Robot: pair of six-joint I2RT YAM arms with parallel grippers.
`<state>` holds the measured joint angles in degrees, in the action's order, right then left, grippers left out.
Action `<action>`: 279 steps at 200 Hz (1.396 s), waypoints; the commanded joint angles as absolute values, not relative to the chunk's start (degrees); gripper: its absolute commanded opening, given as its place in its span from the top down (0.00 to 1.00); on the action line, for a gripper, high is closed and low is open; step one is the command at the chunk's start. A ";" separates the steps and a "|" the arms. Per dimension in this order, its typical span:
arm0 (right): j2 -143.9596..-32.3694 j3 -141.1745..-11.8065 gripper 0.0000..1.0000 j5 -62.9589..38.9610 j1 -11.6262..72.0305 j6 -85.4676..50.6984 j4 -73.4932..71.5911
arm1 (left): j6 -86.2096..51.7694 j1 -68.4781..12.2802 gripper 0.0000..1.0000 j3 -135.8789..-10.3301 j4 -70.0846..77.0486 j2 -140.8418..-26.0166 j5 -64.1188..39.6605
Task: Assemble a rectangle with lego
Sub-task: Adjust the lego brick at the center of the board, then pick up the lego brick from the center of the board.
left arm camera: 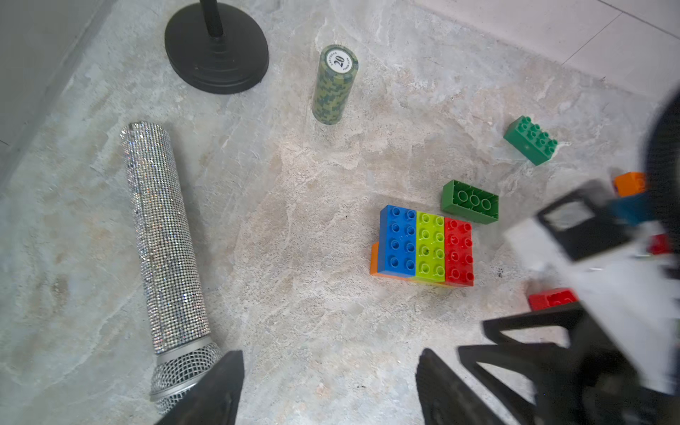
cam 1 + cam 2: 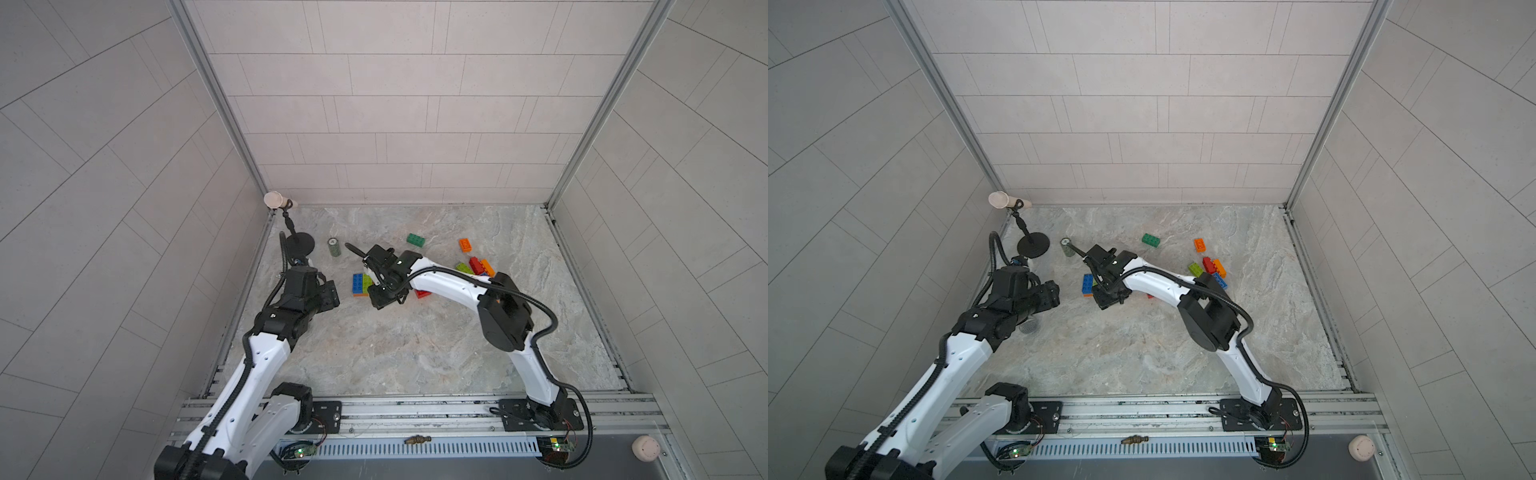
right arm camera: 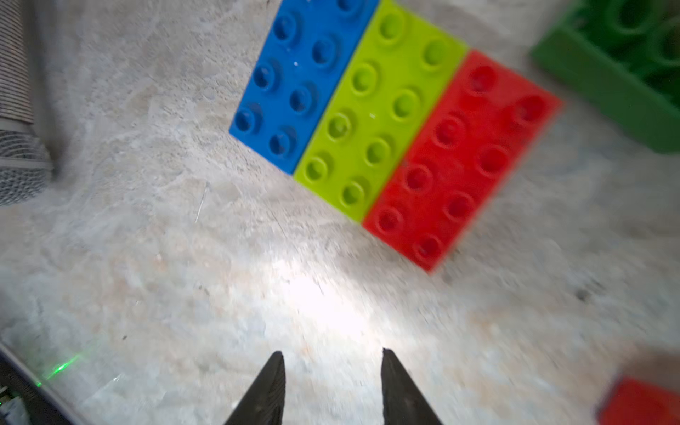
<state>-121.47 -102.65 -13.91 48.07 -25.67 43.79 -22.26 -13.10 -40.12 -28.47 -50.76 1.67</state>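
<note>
On my feed the blue brick (image 1: 399, 241), lime brick (image 1: 430, 248) and red brick (image 1: 459, 252) read as three plain stripes, with an orange brick (image 1: 374, 259) showing under the blue. The upturned brick (image 1: 471, 202) and the lone brick (image 1: 530, 140) are both green. The cylinder (image 1: 333, 86) wears green camouflage under a white cap. The microphone (image 1: 165, 235) glitters silver, the bench (image 1: 312, 312) is marbled grey-beige, and the right fingers (image 3: 265, 390) are black.

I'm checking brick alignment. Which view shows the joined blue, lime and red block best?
The left wrist view: the joined block is whole and sharp, with an orange brick under it. In the right wrist view the block is closer but blurred, its blue end cropped. In both top views it is tiny, half hidden by the right arm.
</note>
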 commanded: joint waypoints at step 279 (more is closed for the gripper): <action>-116.38 -90.84 0.52 -14.24 32.33 -26.67 42.92 | -16.65 -31.96 0.16 -30.24 23.13 -67.37 2.71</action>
